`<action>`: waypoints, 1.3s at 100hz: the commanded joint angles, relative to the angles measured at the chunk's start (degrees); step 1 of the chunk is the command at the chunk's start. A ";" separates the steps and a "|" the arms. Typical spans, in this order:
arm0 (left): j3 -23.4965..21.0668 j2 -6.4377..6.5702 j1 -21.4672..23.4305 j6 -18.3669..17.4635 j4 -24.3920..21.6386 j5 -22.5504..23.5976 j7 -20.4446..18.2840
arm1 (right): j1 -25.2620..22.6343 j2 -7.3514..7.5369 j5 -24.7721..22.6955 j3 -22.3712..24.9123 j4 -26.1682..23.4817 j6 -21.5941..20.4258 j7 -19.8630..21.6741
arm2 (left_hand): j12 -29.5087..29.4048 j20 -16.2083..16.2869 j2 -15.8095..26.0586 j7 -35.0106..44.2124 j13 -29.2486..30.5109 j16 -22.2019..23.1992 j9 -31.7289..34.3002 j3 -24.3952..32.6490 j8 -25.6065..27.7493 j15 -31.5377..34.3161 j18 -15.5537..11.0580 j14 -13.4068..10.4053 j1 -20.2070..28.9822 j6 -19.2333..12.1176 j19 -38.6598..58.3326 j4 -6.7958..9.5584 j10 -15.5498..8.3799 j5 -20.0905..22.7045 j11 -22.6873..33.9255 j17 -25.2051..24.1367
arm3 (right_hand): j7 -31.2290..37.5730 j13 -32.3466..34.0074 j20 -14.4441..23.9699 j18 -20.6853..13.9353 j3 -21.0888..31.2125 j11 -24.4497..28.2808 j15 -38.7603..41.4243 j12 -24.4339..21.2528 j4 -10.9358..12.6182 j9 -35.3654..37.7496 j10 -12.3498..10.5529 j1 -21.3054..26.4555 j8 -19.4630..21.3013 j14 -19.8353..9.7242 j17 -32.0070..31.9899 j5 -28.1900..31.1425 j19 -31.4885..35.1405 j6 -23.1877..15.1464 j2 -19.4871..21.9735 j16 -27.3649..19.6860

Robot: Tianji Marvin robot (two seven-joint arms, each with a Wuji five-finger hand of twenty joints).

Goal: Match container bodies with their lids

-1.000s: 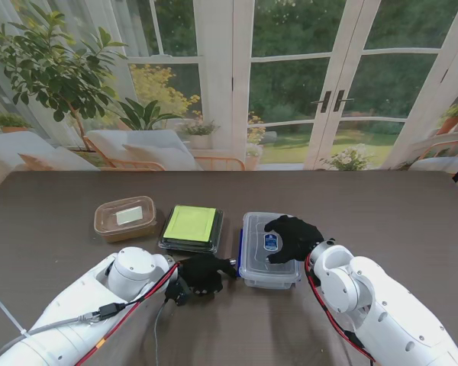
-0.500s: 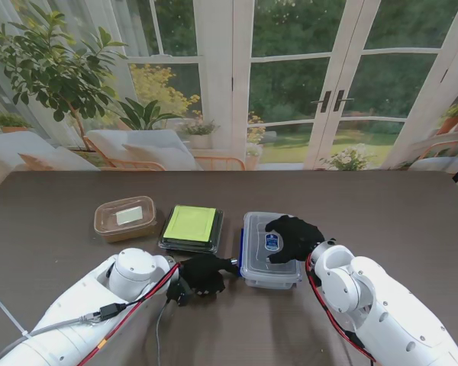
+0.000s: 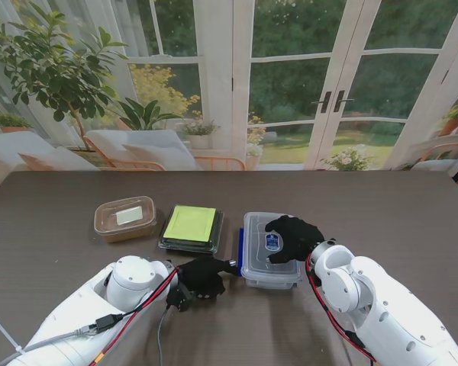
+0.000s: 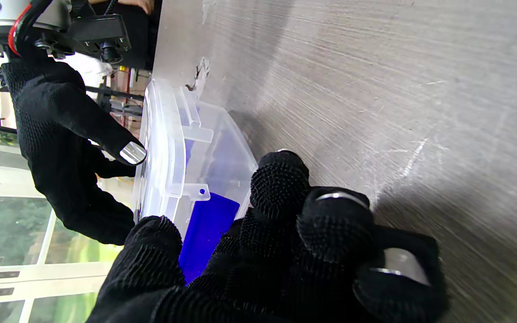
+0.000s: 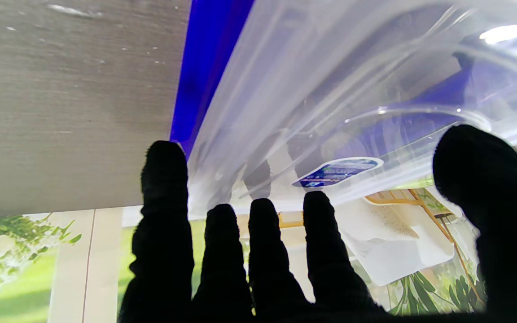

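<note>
— As far as the stand's view shows, how far along are we?
— All three containers wear lids: the brown tub [image 3: 125,218] toward the table's [image 3: 53,206] left edge, the black tray with the green lid [image 3: 191,227] mid-table, and the clear box [image 3: 269,249] beside it. We judge the box's blue latch [image 3: 240,253] is what remains to seat.
— Where are our hands there?
— Our right hand [image 3: 292,238] lies spread on the box's lid; our left hand [image 3: 201,275] sits just beside its left side, nearer to me.
— And the left wrist view?
— Left fingers [image 4: 281,188] curl against the blue latch [image 4: 207,226], gripping nothing.
— The right wrist view?
— Right fingertips [image 5: 222,224] are apart on the clear lid [image 5: 330,112], pressing, not grasping.
</note>
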 commanded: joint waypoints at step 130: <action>-1.41 -2.91 3.28 -11.35 0.34 1.47 12.55 | -0.84 0.18 0.49 -2.24 2.14 -0.82 2.52 | -32.52 12.89 -2.49 0.77 -27.17 -5.60 -17.56 -0.48 0.72 -41.54 8.09 14.93 3.22 -2.16 -25.92 0.08 12.58 3.69 -29.25 -32.29 | -0.25 4.65 -0.66 -1.49 -0.55 1.04 9.01 0.59 -0.53 -0.47 -0.90 0.50 1.12 2.82 -29.66 -1.25 -0.90 -0.96 0.17 3.00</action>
